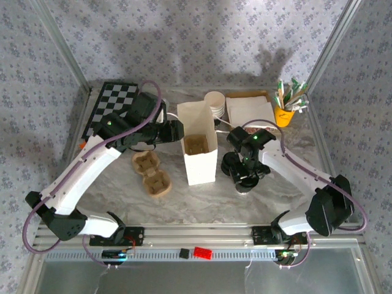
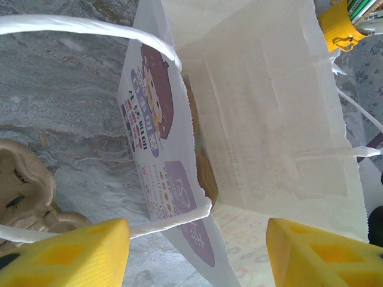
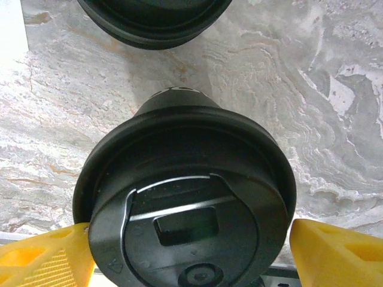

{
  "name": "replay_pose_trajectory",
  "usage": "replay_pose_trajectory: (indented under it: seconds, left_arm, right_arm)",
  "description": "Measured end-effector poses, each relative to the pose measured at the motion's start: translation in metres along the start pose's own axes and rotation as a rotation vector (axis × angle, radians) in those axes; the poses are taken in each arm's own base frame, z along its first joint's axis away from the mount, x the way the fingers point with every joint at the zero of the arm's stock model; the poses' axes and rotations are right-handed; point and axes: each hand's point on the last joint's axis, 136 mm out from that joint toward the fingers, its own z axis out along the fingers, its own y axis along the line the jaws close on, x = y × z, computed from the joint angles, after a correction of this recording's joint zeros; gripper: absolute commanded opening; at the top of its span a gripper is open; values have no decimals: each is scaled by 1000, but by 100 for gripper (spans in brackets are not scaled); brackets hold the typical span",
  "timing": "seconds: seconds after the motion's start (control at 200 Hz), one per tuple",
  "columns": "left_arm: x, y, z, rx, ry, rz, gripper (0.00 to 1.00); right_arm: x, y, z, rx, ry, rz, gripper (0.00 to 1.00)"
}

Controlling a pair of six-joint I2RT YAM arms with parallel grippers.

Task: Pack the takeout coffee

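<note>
Black lid up, the takeout coffee [image 3: 185, 197] sits on the counter [image 3: 335, 89] between your right pincer [image 3: 188, 254] fingers — spread, ready to close. Your left pincer [image 2: 194, 251], also spread, straddles the white bag [image 1: 199, 144] rim — not gripping it.

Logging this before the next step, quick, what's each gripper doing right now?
Left gripper: open, jaws wide at the bag mouth, holding nothing.
Right gripper: open around the lidded cup, one jaw touching the lid, not clamped.
</note>
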Motion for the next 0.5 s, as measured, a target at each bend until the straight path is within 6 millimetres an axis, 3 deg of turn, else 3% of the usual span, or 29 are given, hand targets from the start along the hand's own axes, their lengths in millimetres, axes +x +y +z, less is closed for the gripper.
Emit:
replay_pose_trajectory:
  seconds: [0.5]
  left_arm:
    - [0,0,0,0,0,0,62]
  right_arm:
    - [-3,-6,0,11,-8,102,73]
